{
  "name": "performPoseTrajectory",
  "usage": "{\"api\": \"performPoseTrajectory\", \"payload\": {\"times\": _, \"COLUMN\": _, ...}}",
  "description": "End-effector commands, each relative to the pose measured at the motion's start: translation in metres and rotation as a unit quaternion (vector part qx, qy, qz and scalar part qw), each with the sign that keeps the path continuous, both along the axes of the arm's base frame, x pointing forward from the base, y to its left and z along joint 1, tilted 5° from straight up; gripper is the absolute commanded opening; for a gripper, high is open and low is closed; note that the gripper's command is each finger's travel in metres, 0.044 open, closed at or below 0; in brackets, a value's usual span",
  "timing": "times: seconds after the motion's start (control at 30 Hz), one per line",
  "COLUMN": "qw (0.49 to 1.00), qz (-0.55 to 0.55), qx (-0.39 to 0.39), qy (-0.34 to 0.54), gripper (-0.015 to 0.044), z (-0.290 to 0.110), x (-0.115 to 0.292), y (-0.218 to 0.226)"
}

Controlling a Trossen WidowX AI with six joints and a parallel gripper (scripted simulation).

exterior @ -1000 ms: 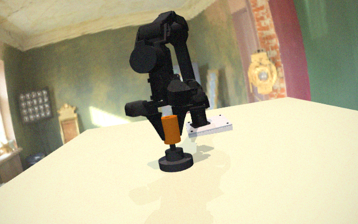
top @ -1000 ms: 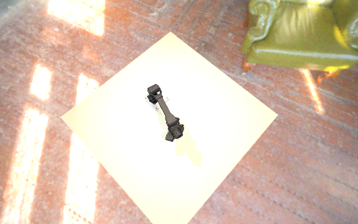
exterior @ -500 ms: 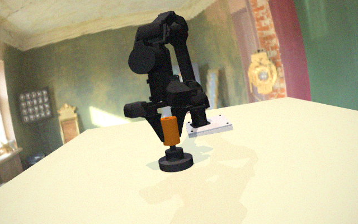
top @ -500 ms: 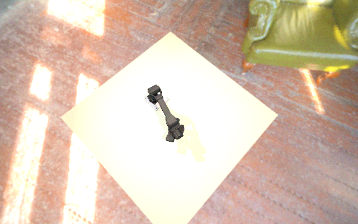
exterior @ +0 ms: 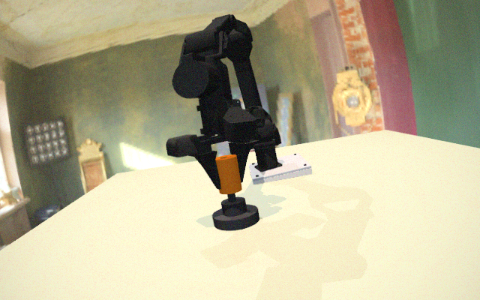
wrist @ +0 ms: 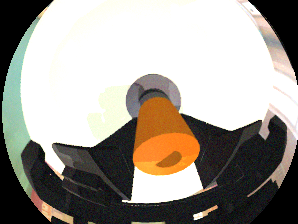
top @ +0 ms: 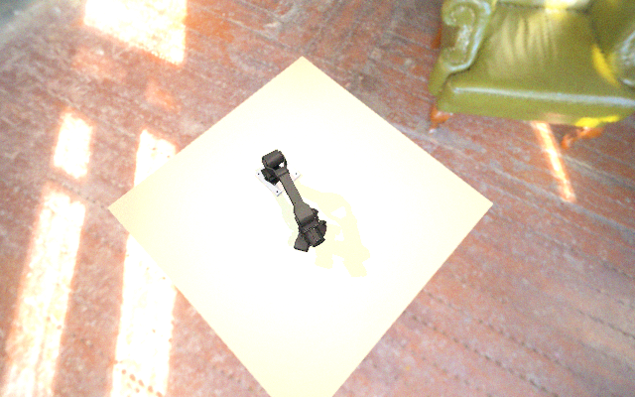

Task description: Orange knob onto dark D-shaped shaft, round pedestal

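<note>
The orange knob (exterior: 229, 175) (wrist: 162, 125) stands nearly upright between the fingers of my gripper (exterior: 231, 184), which is shut on it. Its top, with a dark D-shaped hole, faces up in the wrist view. The round pedestal (exterior: 236, 221) (wrist: 152, 82) stands on the table below it. A short piece of the dark shaft (exterior: 231, 196) shows between the knob's lower end and the pedestal's raised collar. The knob is over the shaft and above the collar. Whether the shaft's tip is inside the hole is hidden, and so is its flat side. In the top view the arm covers knob and pedestal.
The pale table (top: 387, 198) (exterior: 124, 244) carries the arm's white base plate (exterior: 292, 166) (top: 277, 191), behind the pedestal in the exterior view. The arm's shadow falls across the table. A green armchair (top: 541, 65) stands on the floor beyond the table's edge.
</note>
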State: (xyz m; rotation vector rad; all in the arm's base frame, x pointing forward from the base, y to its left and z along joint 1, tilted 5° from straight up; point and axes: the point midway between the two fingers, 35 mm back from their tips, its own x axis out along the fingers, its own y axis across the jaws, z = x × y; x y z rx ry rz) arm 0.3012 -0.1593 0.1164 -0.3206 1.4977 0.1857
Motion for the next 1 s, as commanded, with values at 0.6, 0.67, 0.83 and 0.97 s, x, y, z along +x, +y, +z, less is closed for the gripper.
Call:
{"api": "performPoseTrajectory", "payload": {"times": 0.6, "qw": 0.995, "qz": 0.103, "qx": -0.007, "qy": 0.006, "gripper": 0.0000, "z": -0.0002, "x": -0.0015, "y": 0.0013}}
{"api": "performPoseTrajectory", "payload": {"times": 0.67, "qw": 0.995, "qz": 0.103, "qx": -0.007, "qy": 0.006, "gripper": 0.0000, "z": -0.0001, "x": -0.0008, "y": 0.0009}}
{"api": "performPoseTrajectory", "payload": {"times": 0.83, "qw": 0.995, "qz": 0.103, "qx": -0.007, "qy": 0.006, "gripper": 0.0000, "z": 0.0020, "x": 0.0011, "y": -0.0002}}
{"api": "performPoseTrajectory", "payload": {"times": 0.97, "qw": 0.995, "qz": 0.103, "qx": -0.007, "qy": 0.006, "gripper": 0.0000, "z": -0.0002, "x": 0.0021, "y": -0.0009}}
